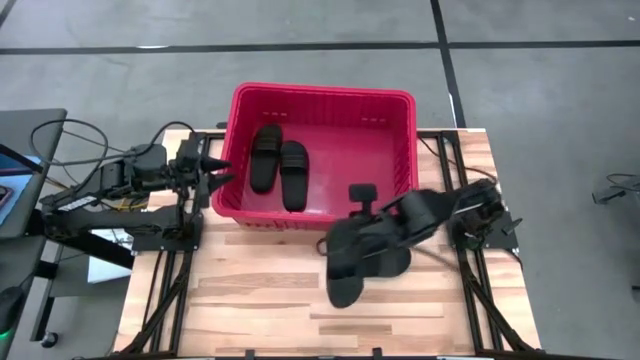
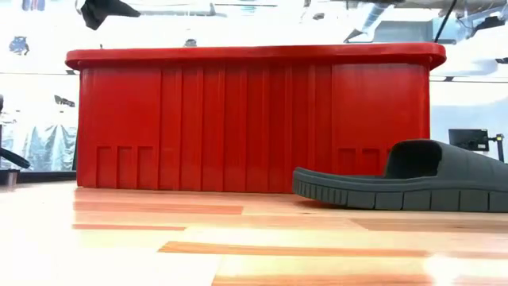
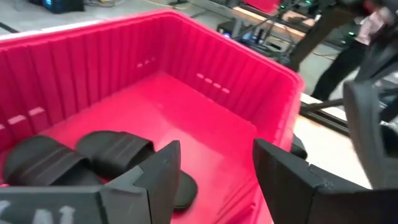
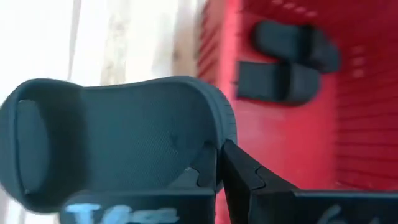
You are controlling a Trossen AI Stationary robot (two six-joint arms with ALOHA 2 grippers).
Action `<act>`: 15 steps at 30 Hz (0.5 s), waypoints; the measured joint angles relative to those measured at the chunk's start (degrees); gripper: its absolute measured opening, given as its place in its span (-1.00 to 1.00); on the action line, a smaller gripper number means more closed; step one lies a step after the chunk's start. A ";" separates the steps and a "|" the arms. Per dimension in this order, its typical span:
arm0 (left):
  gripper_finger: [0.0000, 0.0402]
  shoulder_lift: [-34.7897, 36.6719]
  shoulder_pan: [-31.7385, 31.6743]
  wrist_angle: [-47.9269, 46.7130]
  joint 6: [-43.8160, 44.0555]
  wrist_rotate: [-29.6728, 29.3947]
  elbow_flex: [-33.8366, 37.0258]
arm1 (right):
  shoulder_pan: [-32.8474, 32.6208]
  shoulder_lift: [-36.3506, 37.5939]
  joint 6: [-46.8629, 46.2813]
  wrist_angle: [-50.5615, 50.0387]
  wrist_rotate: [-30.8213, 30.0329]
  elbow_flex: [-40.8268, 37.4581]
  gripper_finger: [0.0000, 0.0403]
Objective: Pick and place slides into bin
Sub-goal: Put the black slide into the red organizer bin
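Observation:
The red bin (image 1: 320,92) stands at the table's far middle. Two black slides (image 1: 265,155) (image 1: 293,172) lie side by side on its floor near the left wall; they also show in the left wrist view (image 3: 112,155). My left gripper (image 1: 222,178) is open and empty at the bin's left wall. My right gripper (image 1: 345,235) is shut on a third slide (image 1: 345,275), in front of the bin's near right corner. A fourth slide (image 2: 405,179) rests sole-down on the table, partly under the held one (image 1: 392,262). My right gripper pinches the slide's sole rim (image 4: 208,158) between its two fingers, near the end away from the strap (image 4: 31,143). One finger (image 4: 249,180) shows on the rim's outer side. The slide looks lifted above the table, footbed toward the wrist camera.
The bin's tall near wall (image 2: 238,119) stands between the held slide and the bin's floor. Bare floor in the bin lies right of the two slides (image 1: 360,160). Bare wood table spreads in front of the bin (image 1: 250,280). A desk with cables stands left of the table (image 1: 30,150).

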State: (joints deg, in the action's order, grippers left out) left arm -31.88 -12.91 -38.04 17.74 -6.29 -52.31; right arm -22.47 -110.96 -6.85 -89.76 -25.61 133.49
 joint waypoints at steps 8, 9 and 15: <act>-0.05 0.00 0.00 -0.02 0.55 -3.41 0.00 | 1.85 7.68 5.02 -0.28 -6.93 0.00 -1.00; -0.05 0.00 0.00 -0.02 0.72 -3.70 0.00 | 2.57 8.37 5.92 -0.28 -7.48 0.00 -1.00; -0.05 0.00 0.00 -0.04 1.45 -6.18 0.00 | 10.18 12.25 13.20 -0.26 -10.52 0.00 -1.00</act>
State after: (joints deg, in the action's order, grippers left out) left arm -31.88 -12.91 -38.08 19.18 -12.47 -52.31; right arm -12.29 -98.71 6.36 -90.02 -36.13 133.49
